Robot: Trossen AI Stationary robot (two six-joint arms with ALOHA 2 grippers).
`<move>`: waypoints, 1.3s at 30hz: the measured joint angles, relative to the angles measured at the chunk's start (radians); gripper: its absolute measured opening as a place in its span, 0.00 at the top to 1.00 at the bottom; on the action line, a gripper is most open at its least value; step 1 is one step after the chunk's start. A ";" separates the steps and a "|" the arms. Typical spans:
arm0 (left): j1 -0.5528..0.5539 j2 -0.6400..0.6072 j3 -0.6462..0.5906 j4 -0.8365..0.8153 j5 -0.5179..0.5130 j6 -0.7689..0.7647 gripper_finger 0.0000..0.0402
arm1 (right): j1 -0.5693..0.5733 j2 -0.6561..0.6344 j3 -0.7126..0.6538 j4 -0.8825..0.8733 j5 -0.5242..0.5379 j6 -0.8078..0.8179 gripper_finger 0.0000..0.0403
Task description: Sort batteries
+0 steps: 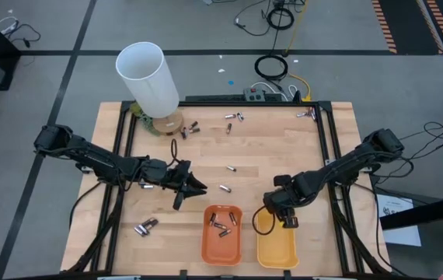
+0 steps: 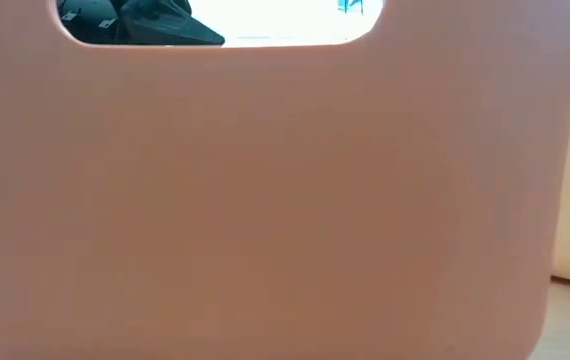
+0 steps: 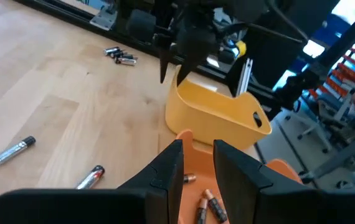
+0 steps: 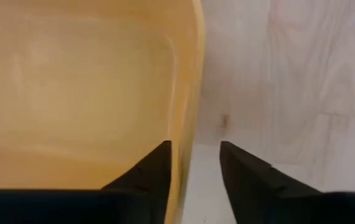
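Silvery and dark batteries lie scattered on the wooden table: two near the middle (image 1: 229,168) (image 1: 224,187), a cluster at the near left (image 1: 145,226), and more along the far edge (image 1: 233,117). Several lie in the orange tray (image 1: 221,233). My left gripper (image 1: 200,187) (image 3: 197,163) hovers open, roughly level, just left of the orange tray's far end, with nothing between its fingers. My right gripper (image 1: 285,221) (image 4: 195,155) points down, open, over the far rim of the yellow tray (image 1: 277,247). Nothing is between its fingers.
A tall white tube (image 1: 148,78) stands at the table's far left on a round wooden base. A black frame rail (image 1: 326,148) borders the work area. The orange tray's wall (image 2: 265,200) fills the low view. Bare wood lies between the arms.
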 joint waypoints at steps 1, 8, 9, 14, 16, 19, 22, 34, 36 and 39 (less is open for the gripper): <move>0.000 0.000 0.000 -0.002 0.000 -0.001 0.76 | 0.000 -0.007 0.015 -0.015 -0.001 0.003 0.64; 0.000 -0.009 0.019 -0.025 0.116 0.031 0.76 | 0.009 -0.100 0.139 -0.039 0.009 0.032 0.56; 0.000 -0.017 0.023 -0.053 0.142 0.025 0.76 | 0.009 -0.114 0.155 -0.030 0.023 0.034 0.56; -0.039 -0.088 0.027 -0.315 0.168 -0.027 0.76 | 0.023 -0.194 0.180 0.098 0.246 0.033 0.57; -0.060 -0.124 0.027 -0.433 0.157 -0.054 0.76 | 0.037 -0.201 0.180 0.161 0.406 -0.009 0.57; -0.090 -0.167 0.027 -0.587 0.146 -0.127 0.76 | 0.048 -0.180 0.180 0.282 0.634 -0.097 0.57; -0.125 -0.198 0.027 -0.722 0.143 -0.222 0.76 | 0.038 -0.124 0.180 0.426 0.735 -0.196 0.57; -0.382 -0.197 0.027 -1.028 0.102 -0.673 0.76 | -0.072 0.114 0.179 0.619 0.732 -0.405 0.58; -0.430 -0.197 0.027 -1.048 0.095 -0.742 0.76 | -0.092 0.119 0.179 0.617 0.712 -0.405 0.58; -0.499 -0.183 0.027 -1.050 0.081 -0.816 0.76 | -0.119 0.119 0.179 0.617 0.638 -0.405 0.58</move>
